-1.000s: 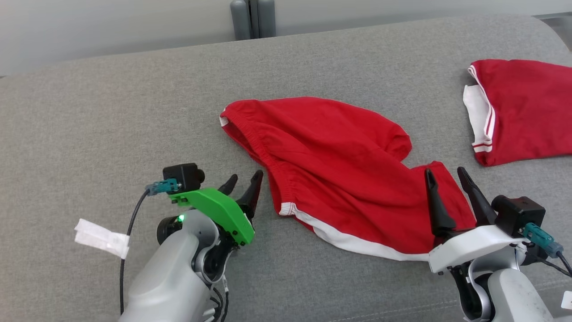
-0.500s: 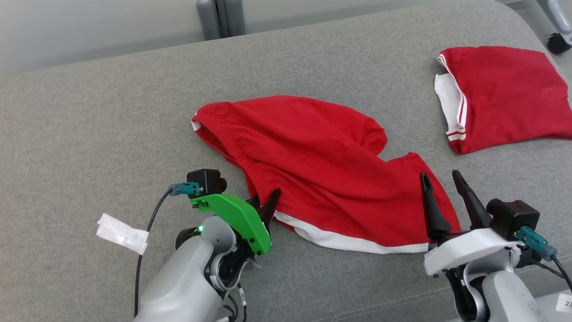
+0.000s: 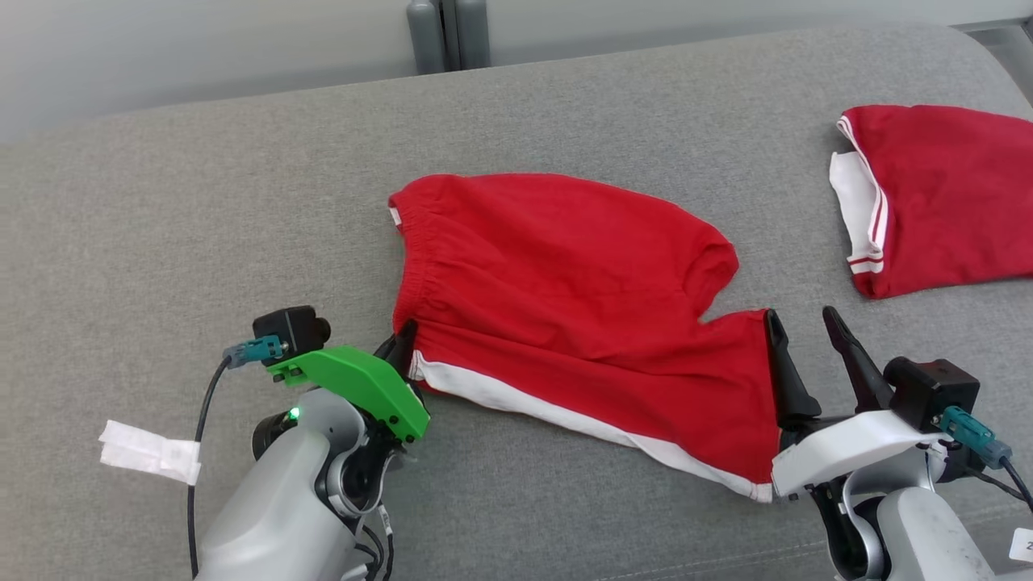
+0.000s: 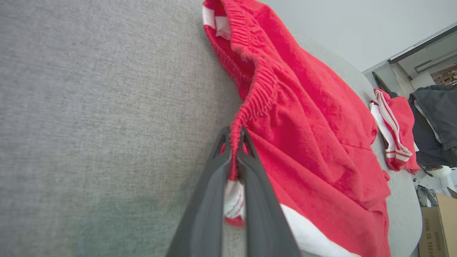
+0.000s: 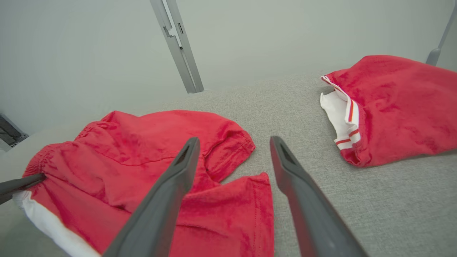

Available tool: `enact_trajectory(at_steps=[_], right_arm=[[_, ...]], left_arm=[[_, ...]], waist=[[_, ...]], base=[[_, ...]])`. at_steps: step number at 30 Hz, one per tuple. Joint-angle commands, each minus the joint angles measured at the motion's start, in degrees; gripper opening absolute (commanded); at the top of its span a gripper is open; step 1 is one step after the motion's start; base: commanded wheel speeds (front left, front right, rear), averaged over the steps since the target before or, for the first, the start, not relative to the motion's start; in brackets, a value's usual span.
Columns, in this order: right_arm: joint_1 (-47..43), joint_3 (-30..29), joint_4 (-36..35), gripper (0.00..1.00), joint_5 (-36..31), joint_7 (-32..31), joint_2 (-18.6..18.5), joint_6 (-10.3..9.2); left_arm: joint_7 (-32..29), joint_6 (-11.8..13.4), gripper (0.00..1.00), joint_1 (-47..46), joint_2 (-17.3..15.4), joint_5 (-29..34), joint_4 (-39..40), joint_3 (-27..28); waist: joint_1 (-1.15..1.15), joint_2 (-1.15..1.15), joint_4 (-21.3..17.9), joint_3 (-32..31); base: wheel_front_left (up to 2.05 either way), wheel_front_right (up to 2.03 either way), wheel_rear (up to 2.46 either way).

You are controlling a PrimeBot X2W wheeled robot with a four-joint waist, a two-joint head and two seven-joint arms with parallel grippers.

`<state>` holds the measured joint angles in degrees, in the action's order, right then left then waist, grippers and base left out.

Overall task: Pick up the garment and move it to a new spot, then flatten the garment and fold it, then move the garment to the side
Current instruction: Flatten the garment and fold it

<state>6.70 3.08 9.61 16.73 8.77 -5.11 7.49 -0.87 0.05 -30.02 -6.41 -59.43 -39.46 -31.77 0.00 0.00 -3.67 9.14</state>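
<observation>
Head view first: your garment, red shorts with a white side stripe, lies spread across the middle of the grey surface. The left gripper is at the near-left corner, where the waistband meets the white stripe. Its jaws are pinched tight on that corner. The right gripper sits at the near-right leg hem with its jaws wide, holding nothing. One of its fingers is over red cloth, the other over bare surface. A second red garment lies well apart at the far right. A white tag hangs on the left arm's cable.

Left wrist view now, and there's your grip. The left gripper has both dark fingers pressed together, with the gathered waistband end and a bit of white trim squeezed between them. The red cloth runs away up and to the right. A cardboard box shows past the surface's edge.

Right wrist view: the right gripper has its jaws wide apart with nothing between them. The finger on this view's left is over the leg panel, the other over grey. You cannot tell whether the tips touch down.
</observation>
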Motion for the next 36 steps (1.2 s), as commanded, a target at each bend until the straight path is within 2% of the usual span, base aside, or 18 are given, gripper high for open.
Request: enact_trajectory(at_steps=[1,3,4,5,6,9,16,19,23,25,29,36], right_arm=[[0.06,0.04,-0.21,1.0,-0.34,-0.08,-0.22,0.01],[0.22,0.09,-0.32,1.0,-0.43,-0.3,-0.3,0.01],[0.26,0.09,-0.38,1.0,-0.43,-0.42,-0.34,0.01],[0.28,0.16,-0.41,1.0,-0.42,-0.44,-0.36,0.01],[0.25,0.11,-0.47,1.0,-0.44,-0.58,-0.43,0.01],[-0.1,-0.29,-0.59,1.0,-0.46,-1.07,-0.55,0.01],[-0.24,-1.61,0.09,1.0,-0.42,-6.78,-0.93,0.01],[0.41,-1.73,0.77,1.0,0.0,-9.95,-1.61,0.01],[0.71,-2.54,2.5,1.0,0.59,-13.89,-2.39,0.01],[0.85,-3.03,3.69,1.0,0.59,-16.28,-2.59,0.01],[2.41,-3.71,5.85,1.0,0.83,-19.77,-3.03,0.01],[6.75,-3.77,11.65,1.0,2.11,-25.18,-4.18,0.01]], left_arm=[[0.71,0.36,0.0,-0.1,-0.6,0.48,-0.49,0.39],[2.16,0.5,0.0,-0.35,-0.86,0.97,-0.92,0.72],[3.4,0.5,0.19,-0.5,-0.96,1.3,-1.16,0.89],[4.29,0.41,0.81,-0.53,-0.99,1.58,-1.34,0.9],[5.04,0.31,1.0,-0.35,-0.79,1.54,-1.73,0.93],[6.02,-0.42,1.0,0.39,-0.51,1.77,-2.34,0.51],[14.51,-3.11,1.0,3.02,-3.36,5.75,0.94,0.94],[15.96,-2.26,1.0,5.07,-5.28,9.86,4.48,2.45],[16.01,-0.59,1.0,10.05,-6.18,18.53,14.59,9.63],[16.02,-0.07,1.0,13.21,-5.71,23.0,19.08,13.02],[16.04,-0.76,1.0,18.72,-3.31,28.87,25.76,18.77],[16.05,-3.37,1.0,23.23,0.67,33.4,28.85,24.15]], waist=[[0.0,0.0,1.21,-0.64],[0.0,0.0,1.85,-0.8],[0.0,0.0,2.2,-0.89],[0.0,0.0,2.4,-0.96],[0.0,0.0,2.66,-1.03],[0.0,0.0,3.39,-1.15],[0.0,0.0,4.55,-1.38],[0.0,0.0,5.08,-1.45],[0.0,0.0,6.09,-1.43],[0.0,0.0,6.39,-1.35],[0.0,0.0,7.06,-0.75],[0.0,0.0,8.79,1.22]], base=[[0.0,0.0,0.0],[0.0,0.0,0.0],[0.0,0.0,0.0],[0.0,0.0,0.0],[0.0,0.0,0.0],[0.0,0.0,0.0],[0.0,0.0,0.0],[0.0,0.0,0.0],[0.0,0.0,0.0],[0.0,0.0,0.0],[0.0,0.0,0.0],[0.0,0.0,0.0]])
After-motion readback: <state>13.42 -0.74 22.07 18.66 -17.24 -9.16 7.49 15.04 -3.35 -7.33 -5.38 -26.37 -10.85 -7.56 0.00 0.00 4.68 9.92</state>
